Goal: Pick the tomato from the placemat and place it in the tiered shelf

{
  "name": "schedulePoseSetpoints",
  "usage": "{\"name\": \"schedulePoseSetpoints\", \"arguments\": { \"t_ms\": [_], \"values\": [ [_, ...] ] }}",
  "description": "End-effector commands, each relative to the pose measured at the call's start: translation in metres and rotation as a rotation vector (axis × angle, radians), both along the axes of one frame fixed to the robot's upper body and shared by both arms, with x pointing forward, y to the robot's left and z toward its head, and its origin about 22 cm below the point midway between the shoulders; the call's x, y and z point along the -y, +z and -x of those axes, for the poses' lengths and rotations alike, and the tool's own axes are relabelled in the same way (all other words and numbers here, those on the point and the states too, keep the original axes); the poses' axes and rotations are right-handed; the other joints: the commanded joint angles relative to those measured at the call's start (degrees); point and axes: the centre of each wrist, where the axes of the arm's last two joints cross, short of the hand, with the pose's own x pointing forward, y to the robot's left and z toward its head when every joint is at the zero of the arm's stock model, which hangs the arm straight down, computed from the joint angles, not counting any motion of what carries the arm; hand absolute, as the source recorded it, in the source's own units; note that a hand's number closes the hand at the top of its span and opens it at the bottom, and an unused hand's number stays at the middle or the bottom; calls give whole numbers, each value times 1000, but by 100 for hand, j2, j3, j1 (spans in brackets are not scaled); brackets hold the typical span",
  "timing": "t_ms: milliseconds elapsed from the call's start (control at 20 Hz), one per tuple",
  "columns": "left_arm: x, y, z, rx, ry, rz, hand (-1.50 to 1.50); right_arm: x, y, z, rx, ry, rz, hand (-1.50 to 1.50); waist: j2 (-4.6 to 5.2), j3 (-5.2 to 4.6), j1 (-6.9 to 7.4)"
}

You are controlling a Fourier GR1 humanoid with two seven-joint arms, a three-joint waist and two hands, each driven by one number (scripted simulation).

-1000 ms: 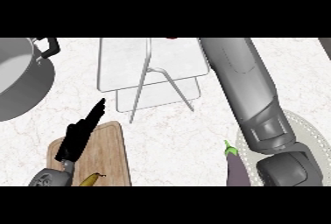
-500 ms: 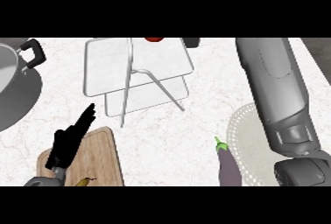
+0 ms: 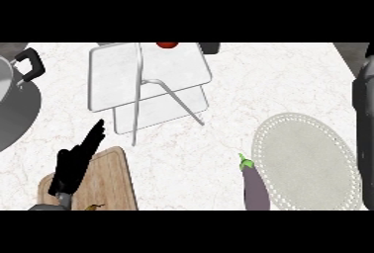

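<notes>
The small red tomato (image 3: 167, 44), round and glossy, sits at the far edge of the tiered shelf (image 3: 146, 79), seemingly on its upper pale panel, though the view's top edge cuts it off. The shelf has thin metal legs. The left hand (image 3: 73, 165) lies well apart from the tomato over a wooden cutting board (image 3: 110, 180), fingers straight, holding nothing. A lace-edged oval placemat (image 3: 306, 160) lies right, a purple eggplant (image 3: 254, 187) just beside it. A grey pot (image 3: 16, 101) stands left.
</notes>
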Motion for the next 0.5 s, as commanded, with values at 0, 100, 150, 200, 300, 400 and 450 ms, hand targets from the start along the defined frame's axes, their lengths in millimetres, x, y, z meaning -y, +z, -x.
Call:
{"name": "schedulePoseSetpoints", "arguments": {
  "t_ms": [0,100,150,200,300,400,450],
  "values": [
    [-10,-6,-3,-11,-8,5,0,38,10,47,8,41,55,-150,51,-16,95],
    [7,6,10,-8,-11,8,0,44,-4,66,-11,48,57,-150,53,-12,177],
    [5,9,6,-10,-34,-6,0,70,1,65,11,32,89,-150,73,-11,213],
    [-4,-10,7,-20,-31,0,0,66,0,77,-3,75,95,-150,73,-15,172],
    [19,-15,-9,-21,-27,11,0,76,-10,87,-19,77,96,-150,86,-15,182],
    [10,-6,-1,-11,-41,-8,0,76,14,94,-50,48,102,-150,83,-16,229],
    [17,0,17,-14,-25,13,0,85,-13,113,-46,56,98,-150,71,-12,223]
  ]
}}
